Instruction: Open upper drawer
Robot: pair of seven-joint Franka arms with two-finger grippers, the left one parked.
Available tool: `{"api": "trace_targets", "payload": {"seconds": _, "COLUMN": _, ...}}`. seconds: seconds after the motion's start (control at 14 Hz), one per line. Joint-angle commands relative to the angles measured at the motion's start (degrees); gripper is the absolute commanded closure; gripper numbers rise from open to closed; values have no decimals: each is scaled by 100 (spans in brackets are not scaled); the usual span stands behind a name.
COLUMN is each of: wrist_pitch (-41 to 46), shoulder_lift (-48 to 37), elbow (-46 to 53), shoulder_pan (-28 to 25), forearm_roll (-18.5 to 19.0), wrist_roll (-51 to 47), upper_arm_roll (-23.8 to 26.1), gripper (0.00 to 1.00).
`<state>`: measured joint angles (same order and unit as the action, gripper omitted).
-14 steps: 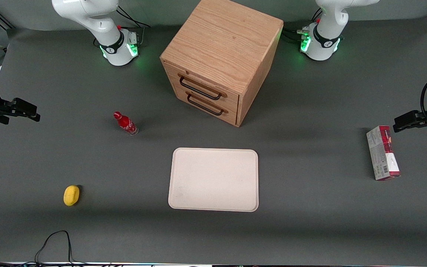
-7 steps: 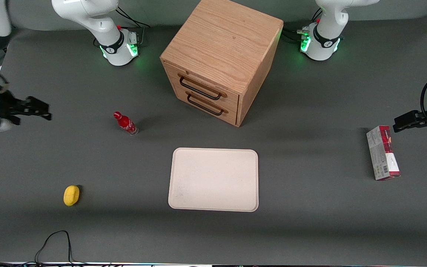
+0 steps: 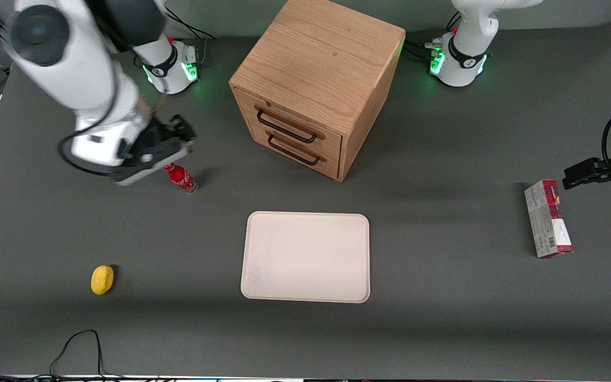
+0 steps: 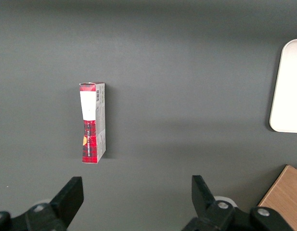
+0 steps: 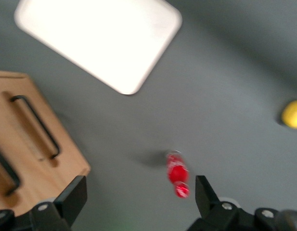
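Upper drawer (image 3: 288, 123): top one of the two in the oak cabinet (image 3: 320, 63), looks fully shut, front flush with the cabinet face. Cabinet sits mid-table, farther from the front camera than the tray (image 3: 305, 257).

Handle (image 3: 286, 126): thin dark bar across the drawer front, nothing touching it. Lower drawer (image 3: 296, 150) has a matching bar right beneath, so easy to mix up.

Gripper (image 3: 178, 137): up in the air toward the working arm's end of the table, well apart from the cabinet, hovering high above the red bottle (image 3: 180, 176). Fingers (image 5: 73, 198) are spread wide with nothing between them, so it's open and empty.

Progress: pretty much nothing done yet imo, this reads as the approach toward the handle.

Risk 1: that bottle is standing upright right under the wrist. If the arm drops low while swinging over to the cabinet, it'd probably tip and roll.

Risk 2: grabbing the lower bar instead, since the two handles sit so close together.

Risk 3: cabinet is turned at an angle to the table edge, so a pull that isn't lined up with the drawer's travel could drag the whole box or jam the drawer.

Other stuff: lemon (image 3: 102, 279) and the carton (image 3: 547, 218) are well out of the way.
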<state>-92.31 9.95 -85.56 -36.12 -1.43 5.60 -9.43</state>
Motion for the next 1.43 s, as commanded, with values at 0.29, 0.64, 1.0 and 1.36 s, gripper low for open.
{"api": "trace_targets", "payload": {"seconds": 0.29, "wrist_pitch": 46, "shoulder_lift": 640, "elbow": 558, "shoulder_pan": -1098, "forearm_roll": -209, "wrist_roll": 11, "upper_arm_roll": -77, "gripper": 0}}
{"api": "trace_targets", "payload": {"seconds": 0.64, "wrist_pitch": 107, "shoulder_lift": 640, "elbow": 506, "shoulder_pan": -1248, "forearm_roll": -760, "wrist_roll": 377, "upper_arm_roll": -59, "gripper": 0}}
{"api": "trace_targets", "payload": {"seconds": 1.0, "wrist_pitch": 47, "shoulder_lift": 579, "elbow": 288, "shoulder_pan": -1240, "forearm_roll": -1052, "wrist_roll": 1065, "upper_arm_roll": -68, "gripper": 0}}
{"api": "trace_targets", "payload": {"seconds": 1.36, "wrist_pitch": -612, "shoulder_lift": 263, "elbow": -591, "shoulder_pan": -1266, "forearm_roll": -1061, "wrist_roll": 1602, "upper_arm_roll": -59, "gripper": 0}}
